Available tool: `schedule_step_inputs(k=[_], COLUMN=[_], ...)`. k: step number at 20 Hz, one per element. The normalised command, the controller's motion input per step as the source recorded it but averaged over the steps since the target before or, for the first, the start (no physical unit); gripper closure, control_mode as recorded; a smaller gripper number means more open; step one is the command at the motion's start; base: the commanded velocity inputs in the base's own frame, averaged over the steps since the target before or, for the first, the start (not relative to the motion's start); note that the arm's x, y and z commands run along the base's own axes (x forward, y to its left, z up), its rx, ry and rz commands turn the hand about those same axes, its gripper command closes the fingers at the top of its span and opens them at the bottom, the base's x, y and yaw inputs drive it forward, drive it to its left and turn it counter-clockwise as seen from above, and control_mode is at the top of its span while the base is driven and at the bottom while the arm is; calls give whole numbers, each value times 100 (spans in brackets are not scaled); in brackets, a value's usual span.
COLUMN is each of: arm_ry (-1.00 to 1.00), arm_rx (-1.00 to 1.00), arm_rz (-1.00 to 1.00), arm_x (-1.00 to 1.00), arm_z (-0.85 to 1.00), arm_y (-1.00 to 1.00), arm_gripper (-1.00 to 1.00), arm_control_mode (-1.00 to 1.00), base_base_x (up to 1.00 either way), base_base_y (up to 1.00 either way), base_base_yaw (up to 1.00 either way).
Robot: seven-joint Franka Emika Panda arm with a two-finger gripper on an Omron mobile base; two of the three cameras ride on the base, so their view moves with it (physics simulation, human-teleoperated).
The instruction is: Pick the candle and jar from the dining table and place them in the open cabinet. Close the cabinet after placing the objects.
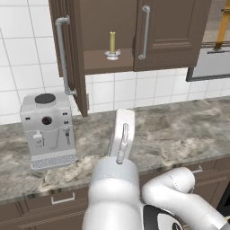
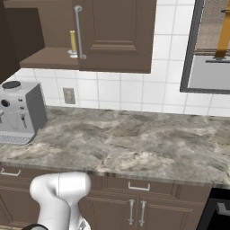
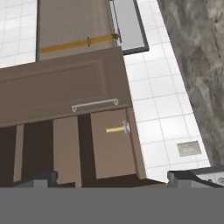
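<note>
The yellow candle [image 1: 112, 42] [image 2: 72, 41] stands upright on its small round holder on the bottom shelf of the dark brown wall cabinet [image 1: 170, 31] [image 2: 117, 36]. The cabinet's left door [image 1: 69, 54] stands open and its right door is shut. In the rolled hand view the candle [image 3: 116, 129] appears sideways inside the cabinet [image 3: 57, 87]. My gripper [image 3: 114, 178] is open, holds nothing, and points at the cabinet from some way off. The jar and the dining table are out of view.
A grey coffee machine [image 1: 47, 130] [image 2: 18, 112] sits on the marble counter [image 1: 179, 130] [image 2: 134, 143] below the open door. A window [image 1: 211, 58] [image 2: 211, 45] is on the right. A wall outlet [image 2: 68, 95] sits under the cabinet. Drawers with silver handles [image 2: 137, 186] run below.
</note>
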Motion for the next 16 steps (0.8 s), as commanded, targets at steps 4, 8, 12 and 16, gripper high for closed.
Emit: schedule_step_inputs(k=[4,8,12,16], arm_ry=[-7,-6,-4,-1], arm_rx=[-1,0,1,1], arm_rz=[0,0,0,0], arm_x=[24,26,27,29], arm_z=[-1,0,0,0], arm_y=[20,18,24,29], arm_gripper=[-100,-100,-100,-100], arm_control_mode=[-100,-100,-100,-100], base_base_x=[0,0,0,0], base_base_y=[0,0,0,0], base_base_yaw=[0,0,0,0])
